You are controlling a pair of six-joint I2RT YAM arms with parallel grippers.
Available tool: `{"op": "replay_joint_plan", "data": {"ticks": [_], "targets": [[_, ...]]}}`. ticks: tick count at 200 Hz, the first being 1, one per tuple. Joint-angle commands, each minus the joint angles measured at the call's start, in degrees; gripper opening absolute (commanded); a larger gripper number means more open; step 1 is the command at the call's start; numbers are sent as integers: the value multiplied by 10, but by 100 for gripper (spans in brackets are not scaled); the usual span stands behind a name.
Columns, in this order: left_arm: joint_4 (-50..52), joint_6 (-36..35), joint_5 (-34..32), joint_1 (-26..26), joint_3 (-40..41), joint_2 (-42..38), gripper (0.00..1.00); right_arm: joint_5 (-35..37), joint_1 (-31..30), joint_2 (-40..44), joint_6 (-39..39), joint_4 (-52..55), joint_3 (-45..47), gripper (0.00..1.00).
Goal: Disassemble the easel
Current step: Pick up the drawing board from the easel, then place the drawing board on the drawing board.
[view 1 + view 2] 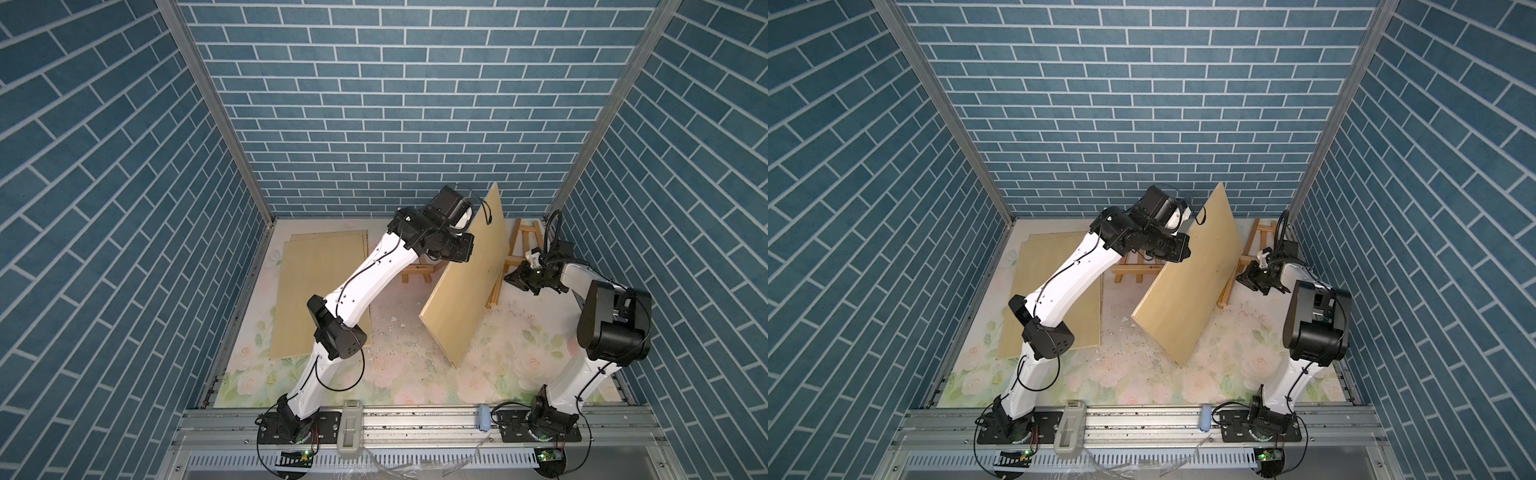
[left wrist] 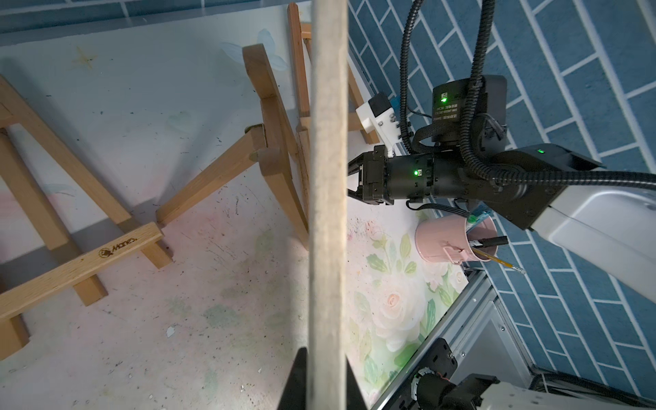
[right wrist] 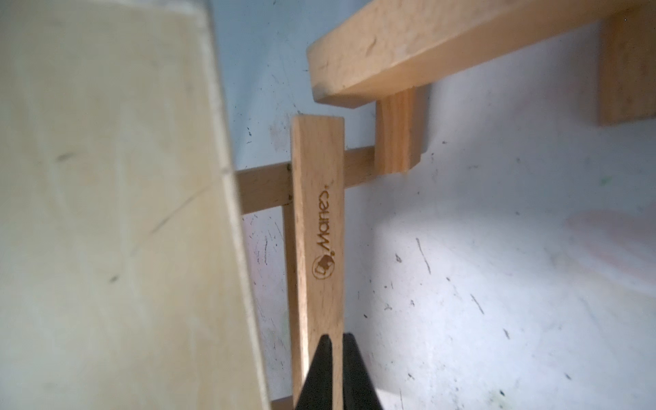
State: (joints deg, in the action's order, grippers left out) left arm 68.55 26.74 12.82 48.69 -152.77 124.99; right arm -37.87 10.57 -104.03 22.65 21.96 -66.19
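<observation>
Where brick walls (image 1: 395, 104) box the flowered table (image 1: 498, 374), left claw (image 2: 326, 355) pinches the board (image 1: 465, 282) beside the easel (image 1: 525, 237); right claw (image 3: 335, 340) waits empty near its bar (image 3: 319, 213).

The board (image 1: 469, 282) is pale matt wood with a rough, chalky edge. The easel (image 2: 271, 113) is smooth, light unpainted wood. The table cover (image 1: 498, 374) is matt, flower-printed and scuffed.

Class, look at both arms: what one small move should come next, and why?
Probably the left pincer carries the board toward the flat stack: it grips the board's edge, while the right pincer waits empty near the easel bar.
</observation>
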Motion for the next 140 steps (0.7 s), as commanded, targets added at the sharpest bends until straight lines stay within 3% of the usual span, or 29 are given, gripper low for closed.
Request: {"op": "replay_joint_plan", "data": {"ticks": [1, 46, 85, 140], "targets": [[-83, -7, 23, -9, -28, -82, 6, -4, -1, 24, -8, 14, -8, 10], [-90, -15, 26, -22, -28, -134, 6, 2, -1, 53, -7, 20, 0, 10], [-49, -46, -41, -65, -9, -217, 6, 14, -1, 92, -10, 38, 3, 10], [-25, -46, -68, -195, 98, -357, 6, 36, -2, 172, -20, 76, 0, 10]]}}
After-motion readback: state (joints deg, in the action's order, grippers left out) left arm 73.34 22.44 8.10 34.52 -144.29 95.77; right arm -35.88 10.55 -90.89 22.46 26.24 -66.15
